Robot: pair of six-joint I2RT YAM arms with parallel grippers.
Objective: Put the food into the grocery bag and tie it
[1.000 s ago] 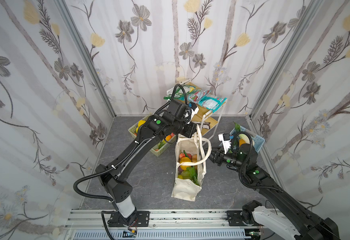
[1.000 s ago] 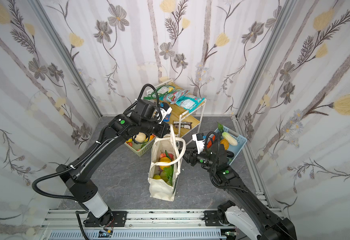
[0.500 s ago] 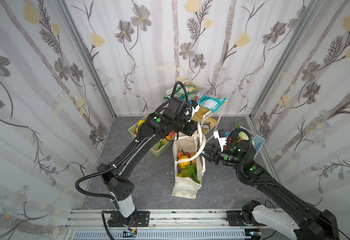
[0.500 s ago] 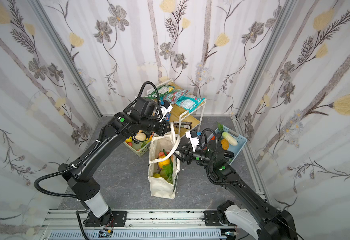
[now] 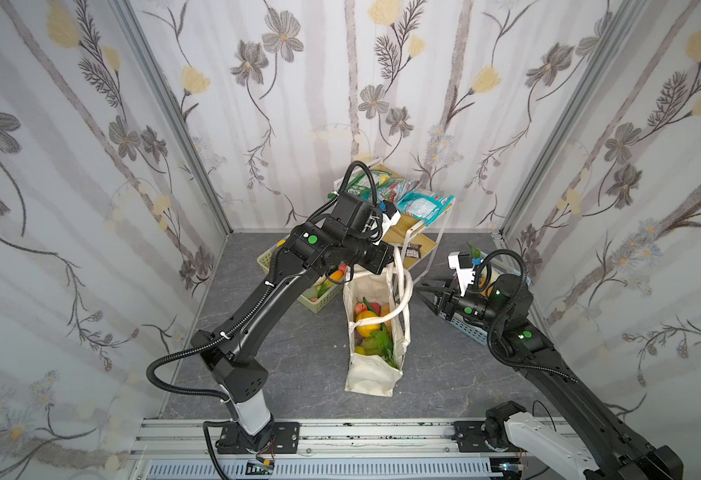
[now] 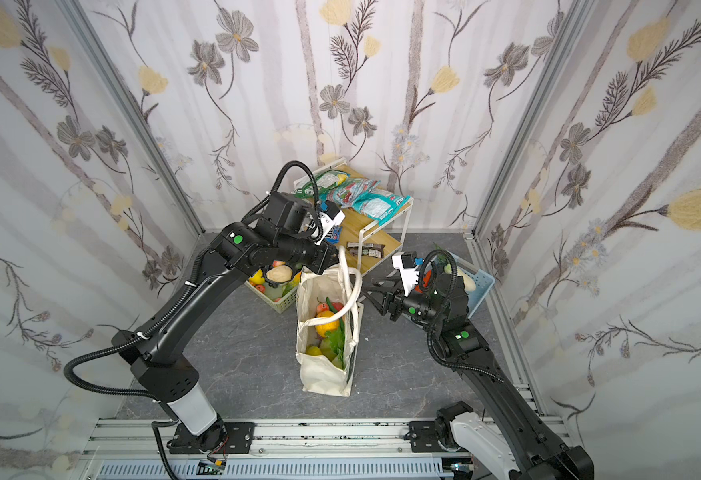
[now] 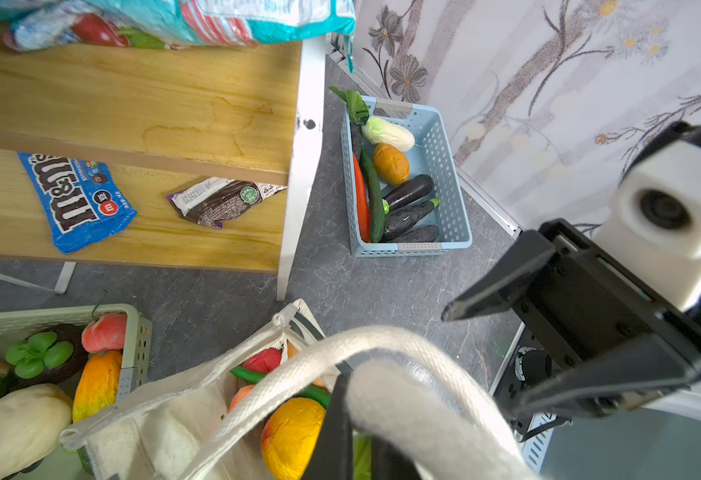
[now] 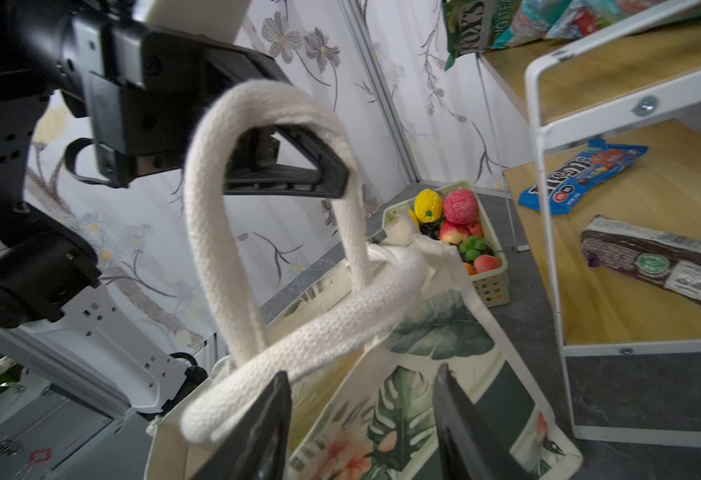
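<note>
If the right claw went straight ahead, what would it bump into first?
Most likely the white rope handle, hanging just ahead of the open right gripper, then the bag behind it. Depth is unclear.

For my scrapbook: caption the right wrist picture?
Rope handle looped over the shut left gripper, open right gripper facing the leaf-print tote.

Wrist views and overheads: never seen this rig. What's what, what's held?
Two black arms on a rail, each ending in a two-finger pincer. The wide pictures come from one overhead stereo camera; the close-ups from a camera on each wrist. On the grey floor: a cream tote bag holding toy fruit, a green basket, a blue basket, a shelf of snack packets. The left pincer is shut on a rope handle; the right pincer is open and empty beside the bag.
</note>
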